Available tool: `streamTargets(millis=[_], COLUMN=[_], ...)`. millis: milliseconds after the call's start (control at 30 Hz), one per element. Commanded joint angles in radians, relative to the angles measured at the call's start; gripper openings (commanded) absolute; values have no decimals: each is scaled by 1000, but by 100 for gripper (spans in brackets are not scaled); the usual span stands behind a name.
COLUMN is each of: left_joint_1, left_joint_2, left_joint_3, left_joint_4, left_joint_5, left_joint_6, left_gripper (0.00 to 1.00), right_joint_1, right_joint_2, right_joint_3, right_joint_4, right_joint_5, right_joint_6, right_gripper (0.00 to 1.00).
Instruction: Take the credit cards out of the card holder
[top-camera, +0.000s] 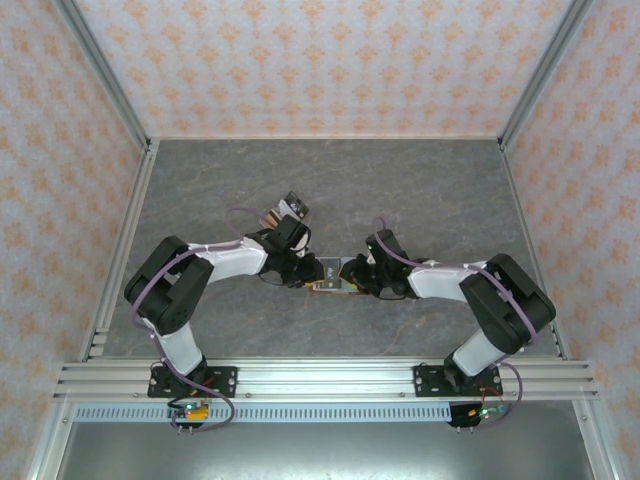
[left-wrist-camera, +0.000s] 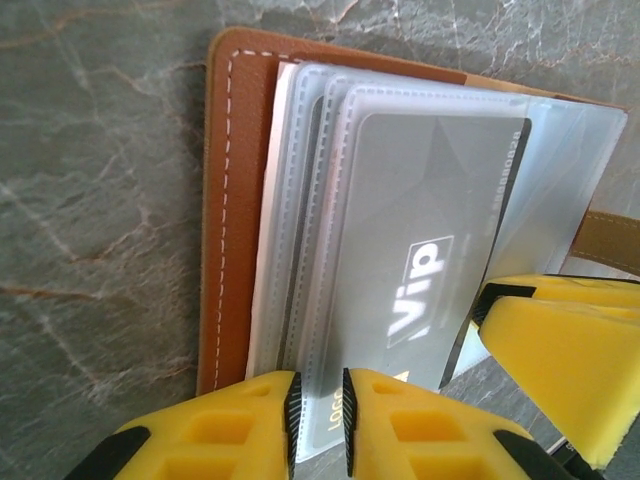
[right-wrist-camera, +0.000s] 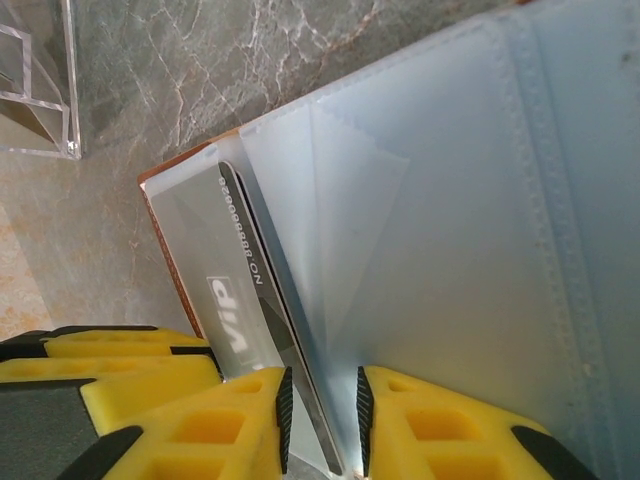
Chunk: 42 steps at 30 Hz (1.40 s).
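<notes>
Grey marble tabletop (top-camera: 400, 190); open card holder (left-wrist-camera: 235, 200) between the pincers: left pincer (left-wrist-camera: 318, 402) clamps its clear sleeves (left-wrist-camera: 318, 200), right pincer (right-wrist-camera: 322, 402) closes on the silver VIP card (left-wrist-camera: 430, 220).

Black-and-white arms (top-camera: 230, 262) (yellow claw pads (left-wrist-camera: 230, 430))

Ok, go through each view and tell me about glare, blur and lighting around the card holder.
Top external view: even light, but the card holder is small and partly covered. Left wrist view: the VIP card reads through milky sleeves, sheen on the plastic; the yellow fingers are soft. Right wrist view: sleeves wash out pale, card lettering faint.
</notes>
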Motion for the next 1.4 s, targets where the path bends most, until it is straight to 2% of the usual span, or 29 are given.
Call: streamTargets(millis=[0, 300, 467, 633, 700, 833, 933, 1233, 1367], left_joint_1=[-4, -5, -4, -4, -4, -2, -1, -1, 0], left_joint_2=[29, 46, 50, 43, 34, 7, -4, -15, -49], left_joint_3=[1, 9, 11, 13, 17, 24, 27, 30, 40], left_joint_4=[21, 10, 5, -8, -32, -91, -116, -122, -127], left_joint_5=[17, 21, 23, 7, -17, -73, -91, -92, -84], left_joint_6=[-6, -1, 4, 4, 10, 33, 45, 47, 53], left_gripper=[19, 10, 9, 8, 10, 21, 22, 16, 18], right_joint_1=[10, 9, 10, 11, 9, 2, -7, -17, -18], right_joint_2=[18, 47, 58, 50, 35, -7, -33, -64, -62], right_joint_3=[-6, -3, 2, 0, 3, 6, 2, -6, -4], right_joint_4=[30, 74, 101, 88, 55, -24, -63, -82, -60], right_joint_5=[-8, -27, -46, -41, -22, 22, 45, 63, 25], right_joint_6=[-4, -4, -8, -18, -34, -79, -104, -117, -105], right_gripper=[26, 19, 17, 10, 7, 5, 4, 3, 11])
